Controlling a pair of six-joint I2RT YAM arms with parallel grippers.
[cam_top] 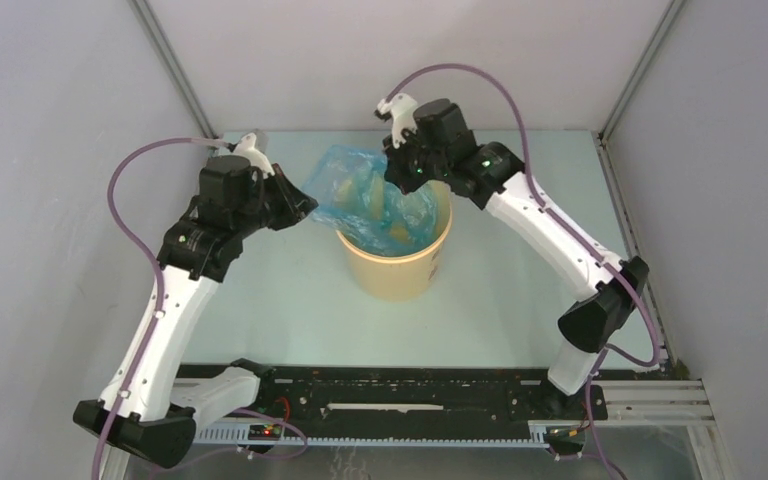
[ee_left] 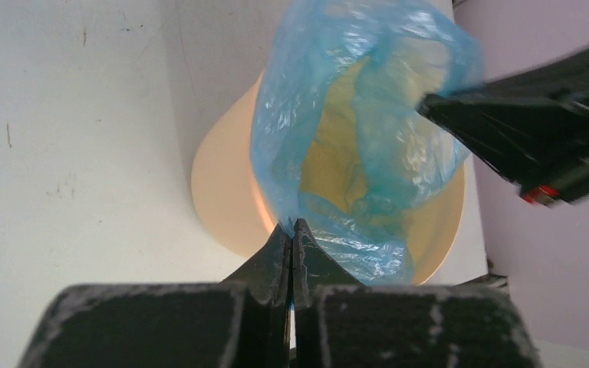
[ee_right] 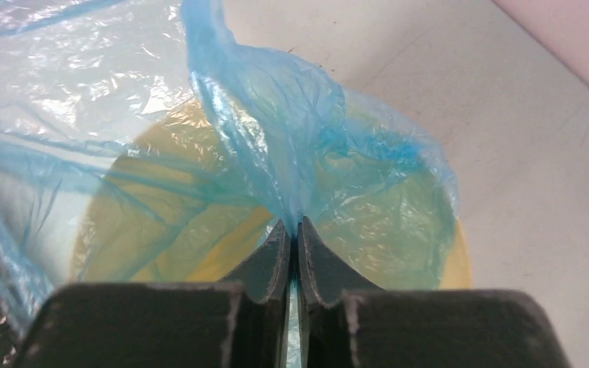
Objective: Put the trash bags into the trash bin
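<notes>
Left claw (ee_left: 292,230) and right claw (ee_right: 295,230), angled inward, pinch bag (cam_top: 345,180) over bin (cam_top: 396,277).

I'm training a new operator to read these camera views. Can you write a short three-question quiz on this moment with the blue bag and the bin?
1. True or false: the left gripper and the right gripper are both shut on the trash bag.
2. Relative to the trash bin, where is the bag's lower part? A: lying beside it. B: hanging into its mouth. C: pinned beneath it.
3. In one word, how does the bin stand: upright or tipped?

Key: 1 true. 2 B. 3 upright.
</notes>
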